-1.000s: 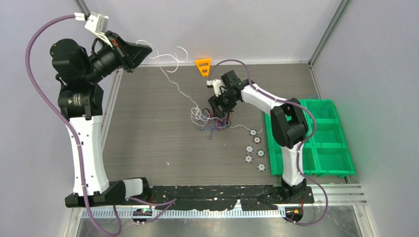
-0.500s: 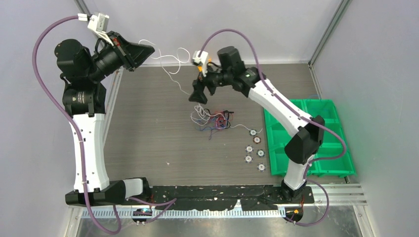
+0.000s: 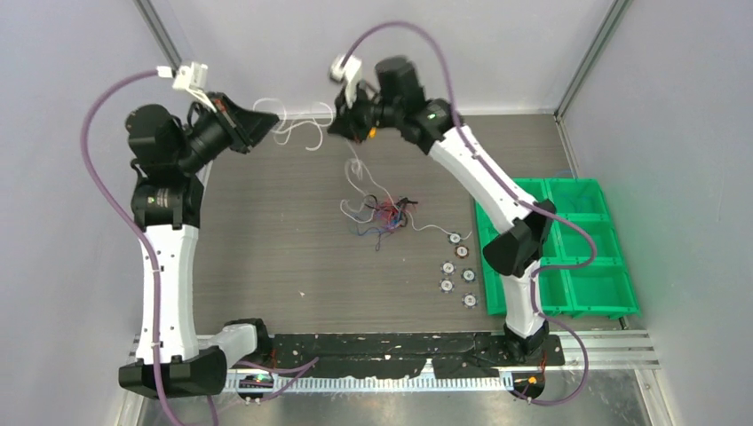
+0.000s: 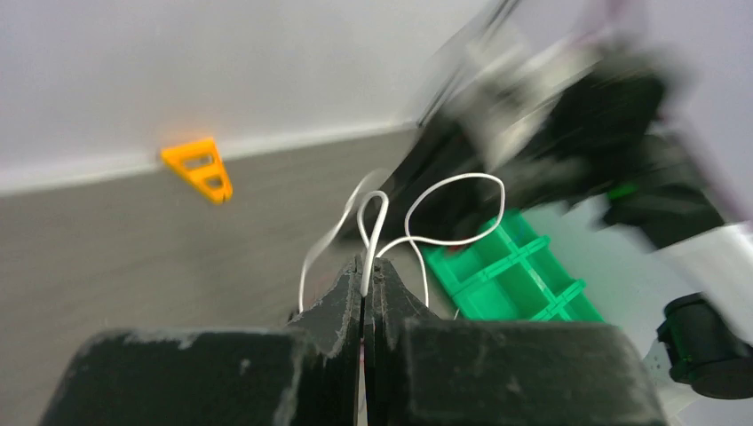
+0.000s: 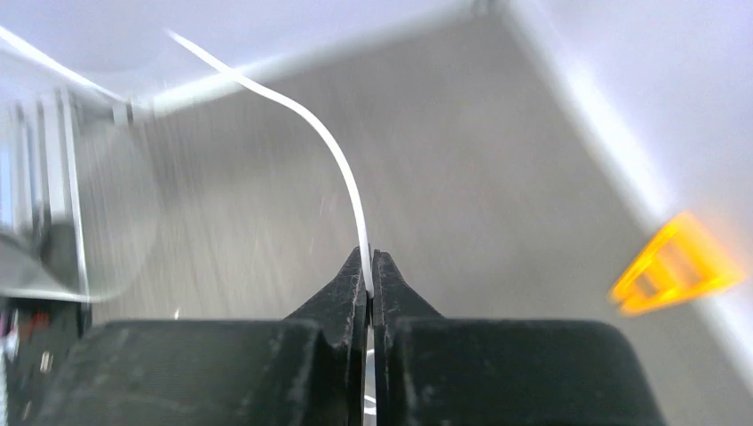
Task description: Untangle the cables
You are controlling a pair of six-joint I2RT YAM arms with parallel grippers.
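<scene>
A small clump of cables [image 3: 382, 216], white, red, blue and black, lies on the table's middle. One white cable [image 3: 297, 129] rises from it and loops in the air between both arms at the back. My left gripper [image 3: 269, 118] is raised at the back left and shut on that white cable [image 4: 371, 232]. High at the back centre, my right gripper [image 3: 336, 127] is shut on the same white cable [image 5: 346, 182], which arcs away up and left from its closed jaws. The strand hangs from there down to the clump.
Green compartment bins [image 3: 568, 253] stand at the right edge. Several small round discs [image 3: 457, 264] lie beside them, right of the clump. An orange triangular piece [image 4: 202, 166] sits by the back wall, mostly hidden behind my right arm in the top view.
My right gripper rose from the clump to the back, opened wide, then shut on the white cable up high. The left arm lowered slightly, still holding its strand.
</scene>
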